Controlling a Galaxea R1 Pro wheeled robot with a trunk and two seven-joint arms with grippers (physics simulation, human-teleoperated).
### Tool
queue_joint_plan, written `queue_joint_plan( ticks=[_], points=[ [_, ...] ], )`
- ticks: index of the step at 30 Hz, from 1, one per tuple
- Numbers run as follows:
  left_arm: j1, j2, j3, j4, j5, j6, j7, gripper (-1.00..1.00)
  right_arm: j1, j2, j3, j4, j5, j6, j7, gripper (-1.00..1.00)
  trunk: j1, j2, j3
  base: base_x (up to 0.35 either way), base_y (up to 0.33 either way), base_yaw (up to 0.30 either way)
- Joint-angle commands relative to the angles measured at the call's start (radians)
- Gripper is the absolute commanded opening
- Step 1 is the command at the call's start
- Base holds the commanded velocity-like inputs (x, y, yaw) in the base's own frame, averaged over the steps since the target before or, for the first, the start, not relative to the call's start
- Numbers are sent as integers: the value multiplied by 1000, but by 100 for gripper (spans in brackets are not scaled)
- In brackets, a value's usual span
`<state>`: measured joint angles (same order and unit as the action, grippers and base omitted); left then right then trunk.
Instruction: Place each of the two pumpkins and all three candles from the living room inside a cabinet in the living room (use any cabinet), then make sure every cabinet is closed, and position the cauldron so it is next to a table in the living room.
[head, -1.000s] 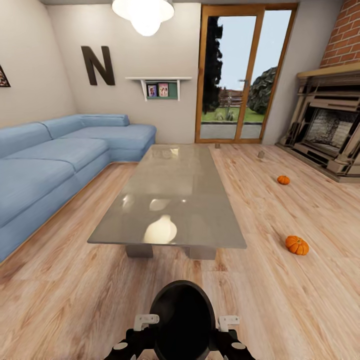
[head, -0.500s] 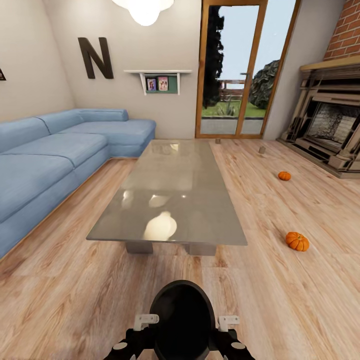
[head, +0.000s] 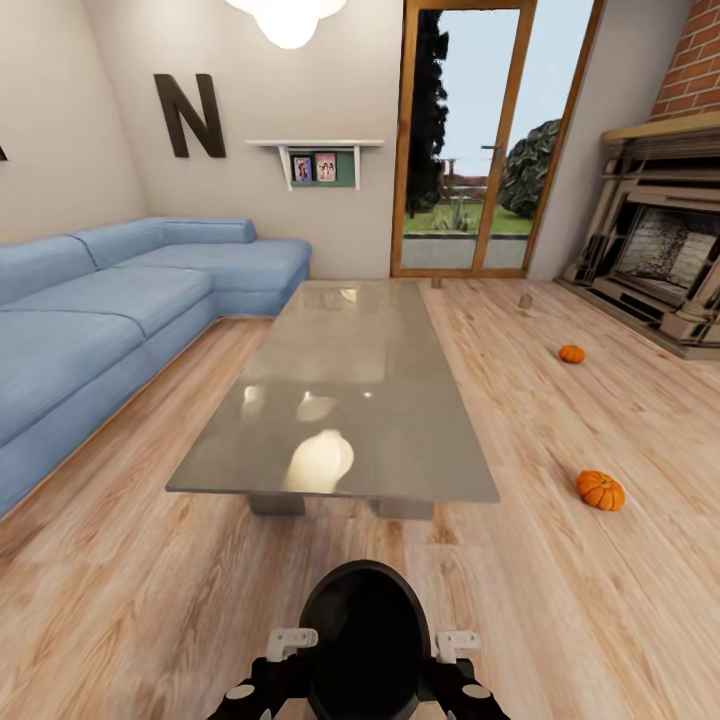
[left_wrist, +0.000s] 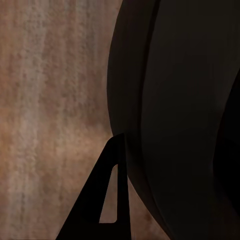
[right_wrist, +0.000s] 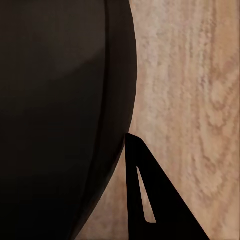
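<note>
Head view: you see the black cauldron (head: 366, 640) low in the centre, flanked by the left tool (head: 262, 672) and the right tool (head: 462, 672), one at each side of its round body; ahead lies the glass-topped worktop (head: 340, 400), with the blue sofa (head: 120, 320) to its left and the fireplace (head: 660, 260) at the far right. Two pumpkins rest on the wooden floor (head: 560, 600): the near pumpkin (head: 600, 489) to the right of the worktop, the far pumpkin (head: 571, 353) beyond it, and two small candles (head: 525, 299) stand by the glass door (head: 470, 140). Judge the cauldron as rigid, smooth and probably heavy; its curved wall offers little bite, so a two-sided squeeze low on the belly looks safest. Compared with half a second earlier, the worktop sits slightly larger and the near pumpkin slightly lower and further right, which reads as a camera advance, not a move of the things. Left wrist view: one dark finger (left_wrist: 107, 200) lies close beside the cauldron's wall over the floor; you cannot tell whether the tool is closed on it. Right wrist view: a finger (right_wrist: 150, 200) stands likewise just beside the wall, contact and closure again undecidable.
</note>
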<state>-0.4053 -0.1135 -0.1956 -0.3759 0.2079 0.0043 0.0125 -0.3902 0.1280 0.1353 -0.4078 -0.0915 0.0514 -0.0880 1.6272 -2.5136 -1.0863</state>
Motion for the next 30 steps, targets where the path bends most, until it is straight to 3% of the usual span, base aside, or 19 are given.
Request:
queue_joint_plan(
  ticks=[1,19,30],
  points=[
    [0,0,-24,-3,16,0,-2,-100,-1,7,1,-33,-76,5,4,-100,0,0,-1,119,0,0],
    [0,-2,-24,-3,17,0,-2,-100,-1,7,1,-33,-76,5,4,-100,0,0,-1,235,0,0],
    [0,-1,-24,-3,16,-28,-3,-100,-1,7,1,-33,-76,5,4,-100,0,-1,-5,27,0,0]
  ],
)
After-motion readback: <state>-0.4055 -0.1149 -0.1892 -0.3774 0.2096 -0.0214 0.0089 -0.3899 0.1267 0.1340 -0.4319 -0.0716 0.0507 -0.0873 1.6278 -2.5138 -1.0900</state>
